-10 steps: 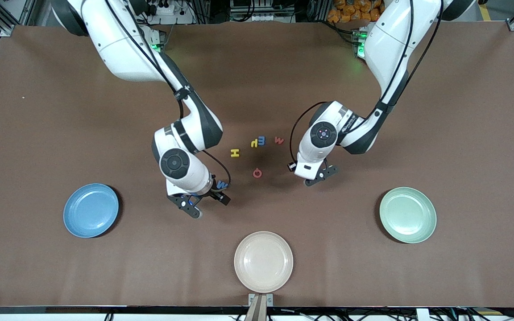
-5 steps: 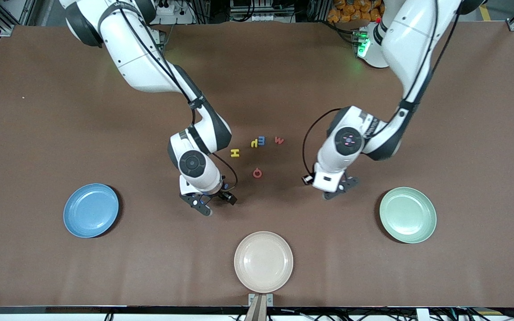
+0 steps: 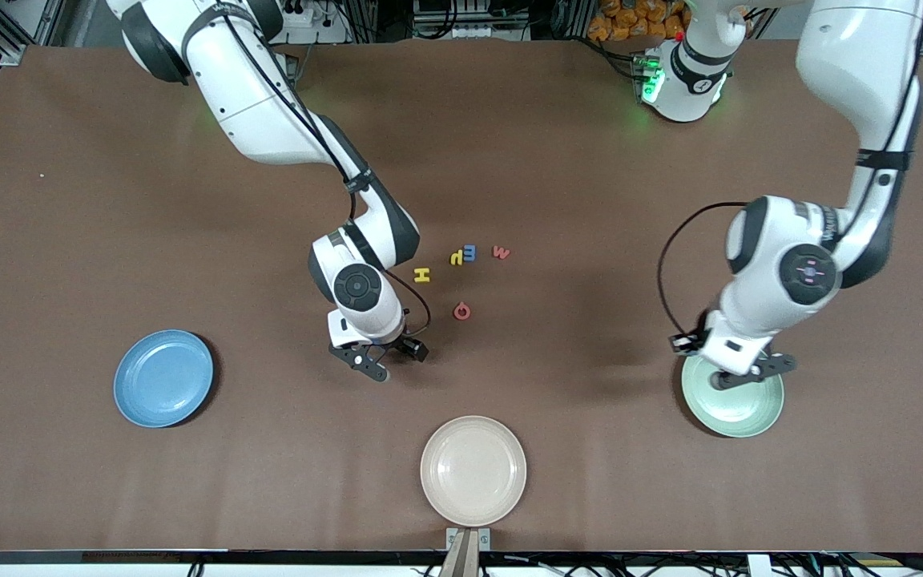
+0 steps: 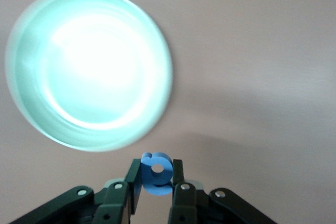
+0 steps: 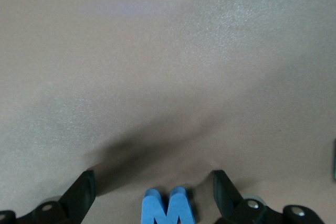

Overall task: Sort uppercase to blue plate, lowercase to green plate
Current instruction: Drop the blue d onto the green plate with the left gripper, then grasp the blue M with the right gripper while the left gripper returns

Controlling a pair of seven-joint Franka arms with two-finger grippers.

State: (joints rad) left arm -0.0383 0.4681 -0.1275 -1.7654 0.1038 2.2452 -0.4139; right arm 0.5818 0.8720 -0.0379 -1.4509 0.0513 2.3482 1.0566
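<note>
Left gripper (image 4: pixel 156 191): carried pinched blue lowercase letter (image 4: pixel 156 172) over green plate (image 3: pixel 742 417).
Right gripper (image 5: pixel 153 192): spread, straddling blue M (image 5: pixel 168 207).

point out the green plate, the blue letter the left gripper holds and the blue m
green plate (image 4: pixel 31 114): left wrist view, on its rim.
blue letter (image 4: pixel 156 179): left wrist view, on its body just under the hole.
blue M (image 5: pixel 168 209): right wrist view, on its middle.

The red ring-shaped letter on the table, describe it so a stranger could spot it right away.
Start at the cream plate at the table's near edge and look farther from the camera, toward the letter cluster. The red ring letter lies alone, nearer the camera than the yellow H; it is the only ring-shaped one.
</note>
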